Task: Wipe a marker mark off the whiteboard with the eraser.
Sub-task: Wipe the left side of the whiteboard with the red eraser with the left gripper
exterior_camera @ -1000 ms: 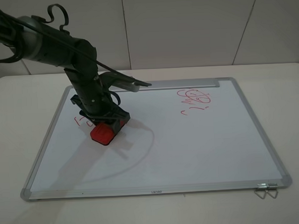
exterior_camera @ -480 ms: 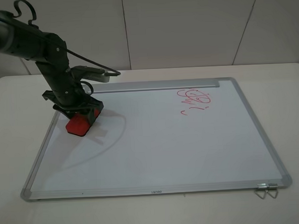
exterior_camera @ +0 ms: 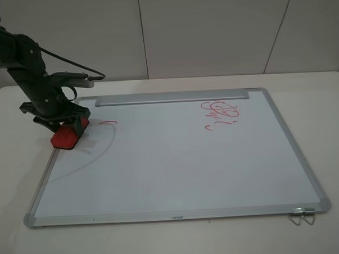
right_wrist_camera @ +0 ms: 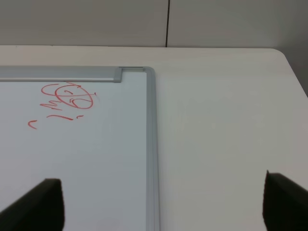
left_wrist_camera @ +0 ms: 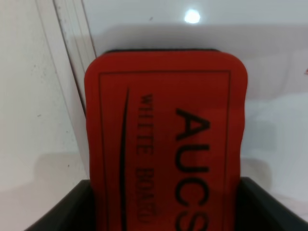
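Observation:
My left gripper [exterior_camera: 66, 130] is shut on the red eraser [exterior_camera: 63, 140], which sits at the left frame of the whiteboard [exterior_camera: 177, 166], partly over its edge. In the left wrist view the eraser [left_wrist_camera: 166, 139] with black lettering fills the picture between the dark fingers [left_wrist_camera: 72, 209]. A short red stroke [exterior_camera: 108, 123] just right of the eraser is all that shows of the angular marker mark. My right gripper [right_wrist_camera: 163, 211] stands open high up, facing the board's far right corner, with nothing between its fingers.
A curly, loopy red scribble [exterior_camera: 221, 114] lies on the board's upper right, also in the right wrist view as the scribble [right_wrist_camera: 67, 98]. A silver tray strip [exterior_camera: 171, 97] runs along the far edge. Wire hooks [exterior_camera: 301, 215] stick out at the near right corner.
My left gripper has swept the eraser leftward across the board to its left frame. The boxy red mark under its path is gone except for one short stroke.

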`<state>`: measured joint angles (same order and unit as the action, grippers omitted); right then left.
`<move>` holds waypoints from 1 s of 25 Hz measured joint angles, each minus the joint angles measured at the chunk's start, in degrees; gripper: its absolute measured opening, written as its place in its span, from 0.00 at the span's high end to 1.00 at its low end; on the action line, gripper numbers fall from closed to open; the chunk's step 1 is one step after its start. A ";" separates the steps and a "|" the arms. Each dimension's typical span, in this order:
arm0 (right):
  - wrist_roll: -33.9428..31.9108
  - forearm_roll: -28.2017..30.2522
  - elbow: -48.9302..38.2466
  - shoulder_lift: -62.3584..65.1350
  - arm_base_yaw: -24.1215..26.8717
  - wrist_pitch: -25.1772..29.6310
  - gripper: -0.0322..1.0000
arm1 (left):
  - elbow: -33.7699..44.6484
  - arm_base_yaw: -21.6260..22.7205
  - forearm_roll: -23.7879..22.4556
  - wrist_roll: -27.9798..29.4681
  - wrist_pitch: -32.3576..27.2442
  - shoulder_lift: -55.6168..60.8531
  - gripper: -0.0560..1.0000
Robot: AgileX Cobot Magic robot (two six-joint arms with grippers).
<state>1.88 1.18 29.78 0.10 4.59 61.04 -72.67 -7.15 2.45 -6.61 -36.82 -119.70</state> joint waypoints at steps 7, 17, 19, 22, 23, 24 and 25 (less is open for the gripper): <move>0.00 0.00 0.00 0.00 0.00 0.00 0.28 | -0.49 -0.15 7.62 -5.43 -0.20 -0.87 0.41; 0.00 0.00 0.00 0.00 0.00 0.00 0.28 | -0.56 -13.99 9.83 -6.05 3.32 -1.16 0.41; 0.00 0.00 0.00 0.00 0.00 0.00 0.28 | -0.56 -17.37 10.05 -6.05 4.35 -1.17 0.41; 0.00 0.00 0.00 0.00 0.00 0.00 0.28 | -0.56 -21.40 10.31 -5.28 5.96 -1.29 0.41; 0.00 0.00 0.00 0.00 0.00 0.00 0.28 | -0.56 -22.19 10.36 -5.12 6.42 -1.35 0.41; 0.00 0.00 0.00 0.00 0.00 0.00 0.28 | -0.56 -22.66 10.47 -4.96 6.67 -1.35 0.41; 0.00 0.00 0.00 0.00 0.00 0.00 0.28 | -0.56 -22.75 10.47 -4.92 6.81 -1.35 0.41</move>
<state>1.88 1.18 29.78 0.10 4.59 61.04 -73.23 -29.90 12.92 -11.54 -30.01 -121.05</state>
